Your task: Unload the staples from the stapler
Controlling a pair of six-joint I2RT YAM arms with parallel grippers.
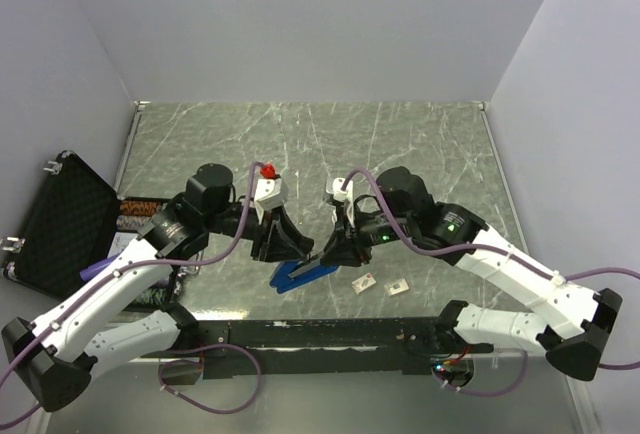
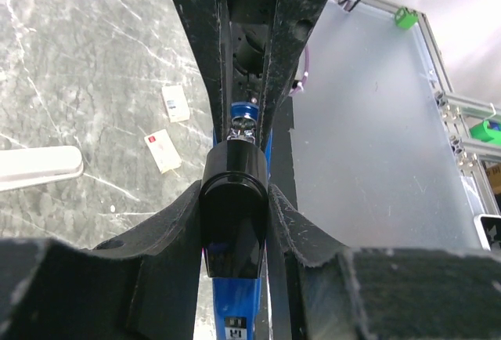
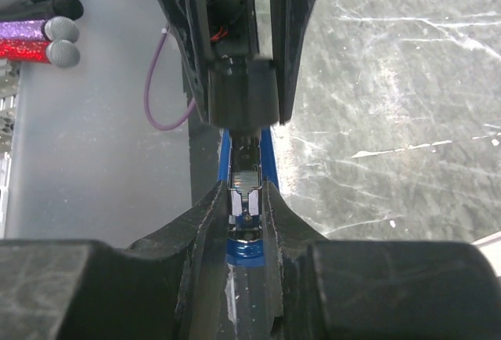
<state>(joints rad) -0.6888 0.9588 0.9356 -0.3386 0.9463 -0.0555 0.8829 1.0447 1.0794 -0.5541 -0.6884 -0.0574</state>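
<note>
From above, both arms lean in over the near middle of the surface [image 1: 420, 144]. The stapler [image 1: 300, 275] lies between them, angled toward the near edge. It is lifted well clear of the marble. The left claw [image 1: 284, 247] and the right claw [image 1: 336, 251] each have one end of it. Two small cards [image 1: 380, 285] lie just beside it on the right, and a black case [image 1: 60, 219] stands open well off to the left.

At the left wrist, the left claw is clamped on the stapler's black end, its pads tight to both sides, with the blue body running on beneath. A white bar [image 2: 39, 164] lies apart to one side.

At the right wrist, the right claw is pinched onto the metal rail above the blue body, either side of an open channel with bright metal [image 3: 246, 191] in it. I can't say whether that is the staples or only the pusher.

To my eye this is the opening-up stage. Done well, the left claw holds firm while the right draws straight along the body's length, slowly and without twisting. A thin strip could spring loose and skitter off among the cards.
</note>
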